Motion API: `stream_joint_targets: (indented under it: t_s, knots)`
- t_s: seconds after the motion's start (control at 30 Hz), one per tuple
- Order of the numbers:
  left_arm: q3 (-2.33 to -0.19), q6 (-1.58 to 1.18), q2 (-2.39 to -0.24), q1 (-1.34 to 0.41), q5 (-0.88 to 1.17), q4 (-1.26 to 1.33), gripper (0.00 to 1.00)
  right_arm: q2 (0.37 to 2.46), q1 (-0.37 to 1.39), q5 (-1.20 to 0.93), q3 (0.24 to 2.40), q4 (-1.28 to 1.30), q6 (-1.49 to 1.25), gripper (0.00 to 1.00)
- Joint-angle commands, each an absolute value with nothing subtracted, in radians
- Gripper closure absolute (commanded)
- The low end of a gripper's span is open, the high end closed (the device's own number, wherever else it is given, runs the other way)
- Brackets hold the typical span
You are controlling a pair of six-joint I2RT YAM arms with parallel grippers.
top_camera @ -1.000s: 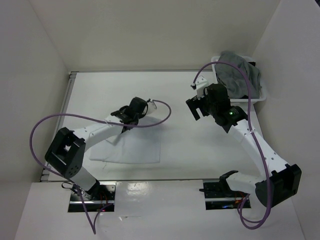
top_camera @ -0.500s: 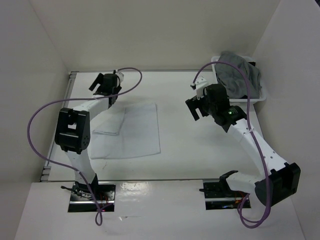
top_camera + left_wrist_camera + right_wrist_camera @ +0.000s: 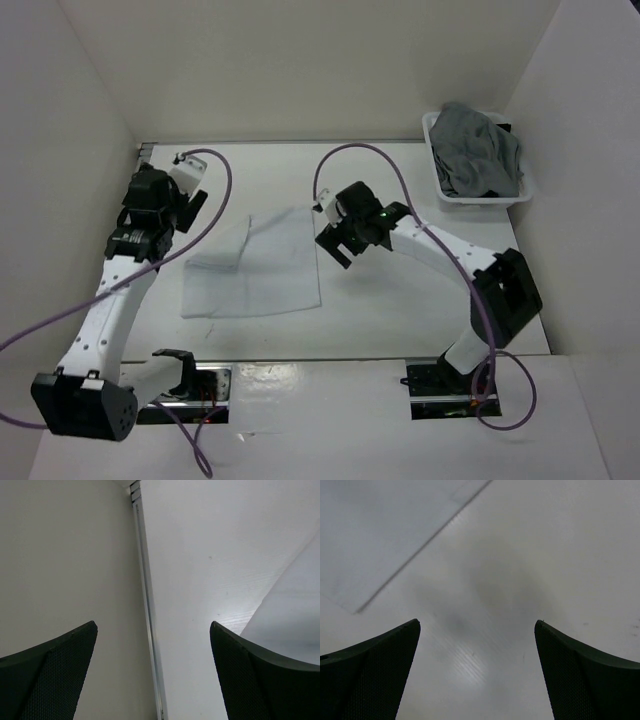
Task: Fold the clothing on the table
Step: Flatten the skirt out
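The left jaws and right jaws gaped empty either side of the white cloth [image 3: 265,270] on the counter [image 3: 400,300], seemingly poised to grasp its edges.

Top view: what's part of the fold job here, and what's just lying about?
In the job:
- white cloth, lying flat on the table
- left gripper and right gripper, both open and holding nothing

Lying about:
- basket at the far right corner
- grey clothes heaped in it, not spread on the tabletop
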State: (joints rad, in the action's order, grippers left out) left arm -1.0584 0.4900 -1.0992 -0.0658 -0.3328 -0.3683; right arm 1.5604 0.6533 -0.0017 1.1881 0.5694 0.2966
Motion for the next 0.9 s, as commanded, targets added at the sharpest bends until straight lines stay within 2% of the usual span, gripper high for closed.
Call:
stream_joint_targets:
  t_s: [0.0, 0.23, 0.37, 0.63, 0.87]
  knots:
    - [-1.054, 0.451, -0.997, -0.023, -0.276, -0.517, 0.01, 1.676, 0.701, -0.017, 1.319, 0.522, 0.295, 0.01]
    - [-1.098, 0.319, -1.04, 0.02, -0.192, -0.635, 0.01, 1.873, 0.801, 0.006, 1.506, 0.494, 0.265, 0.01]
    - [-1.146, 0.265, -1.124, 0.04, -0.069, -0.69, 0.01, 1.942, 0.848, 0.023, 1.548, 0.483, 0.255, 0.01]
    - [-1.166, 0.207, -1.219, 0.095, 0.021, -0.735, 0.01, 2.097, 0.942, 0.032, 1.646, 0.474, 0.233, 0.01]
    - [-1.077, 0.25, -1.239, 0.046, -0.073, -0.681, 0.01, 2.157, 0.953, 0.06, 1.643, 0.474, 0.253, 0.01]
